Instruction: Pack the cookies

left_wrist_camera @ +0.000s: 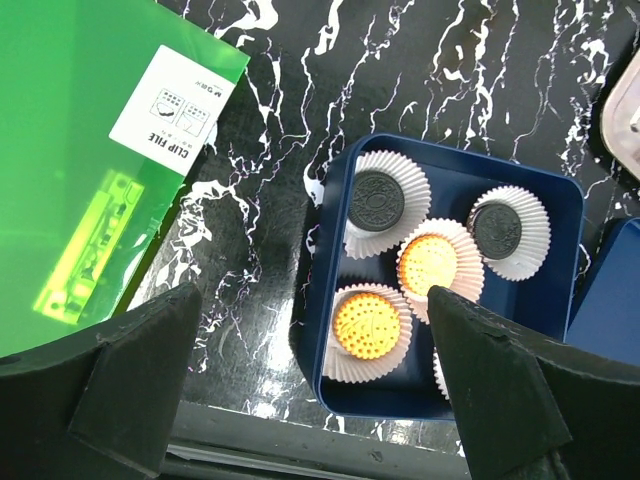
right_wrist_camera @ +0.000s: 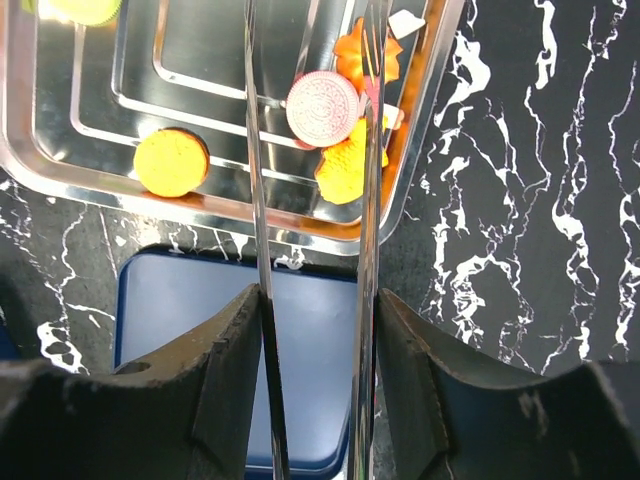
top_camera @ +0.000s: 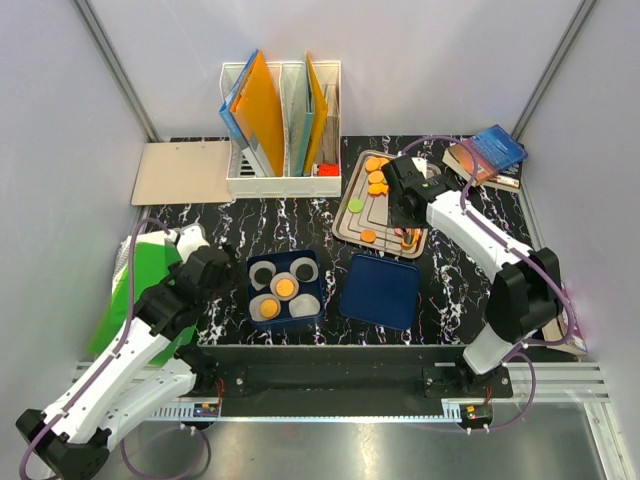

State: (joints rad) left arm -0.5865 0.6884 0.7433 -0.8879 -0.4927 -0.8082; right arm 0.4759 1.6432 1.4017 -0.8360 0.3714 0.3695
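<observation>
1. Pinching metal tongs (right_wrist_camera: 258, 200) in the right gripper (right_wrist_camera: 318, 320), blades straddling the pink cookie (right_wrist_camera: 323, 108) on the steel tray (right_wrist_camera: 90, 178).
2. Judging it light, stiff, crumbly; taking opposite rim edges gently.
3. Hovering the left gripper (left_wrist_camera: 312, 330), spread wide and empty, just left of the blue box (left_wrist_camera: 560, 220).

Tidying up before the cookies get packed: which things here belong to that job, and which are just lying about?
Job: cookies, tray, tongs, blue box, paper cups, lid.
Lying about: file rack, green folder, clipboard, books.
</observation>
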